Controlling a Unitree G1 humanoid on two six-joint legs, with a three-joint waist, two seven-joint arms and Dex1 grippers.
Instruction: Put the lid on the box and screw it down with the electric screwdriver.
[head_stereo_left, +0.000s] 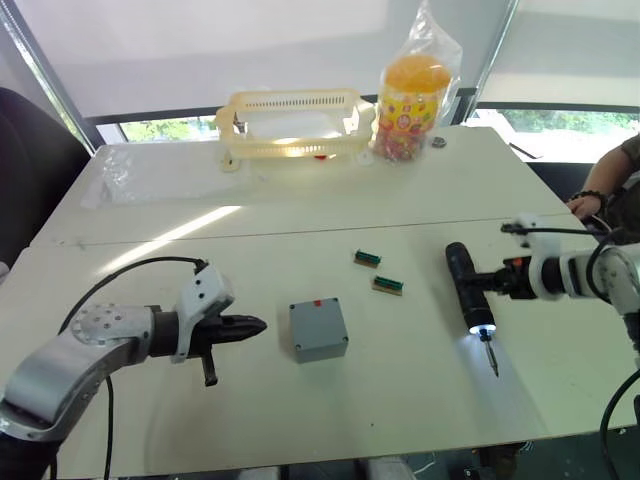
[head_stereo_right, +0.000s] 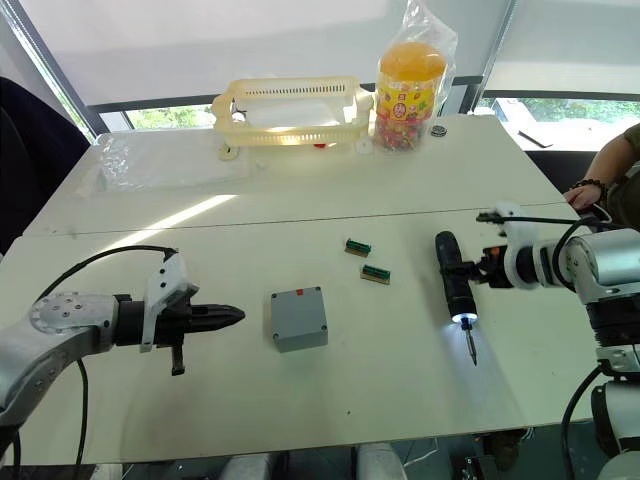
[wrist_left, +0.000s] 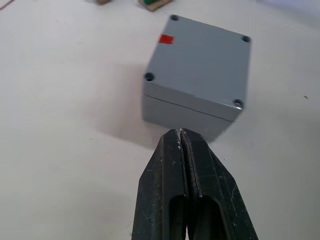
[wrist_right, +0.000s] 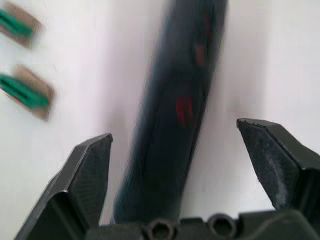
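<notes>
Your shallow grey plastic lid (wrist_left: 202, 62) already sits flush on the deep grey plastic box (wrist_left: 180, 115) mid-table, screw holes showing at its corners, so placement looks done. Your left gripper (wrist_left: 182, 137) has its black fingers pressed together on nothing, tips just short of the box wall, probably ready to brace it. Your right gripper (wrist_right: 175, 140) is spread wide around the long black cylindrical electric screwdriver (head_stereo_left: 468, 289), lying flat with its tip light on, well right of the box; fingers aren't touching it.
</notes>
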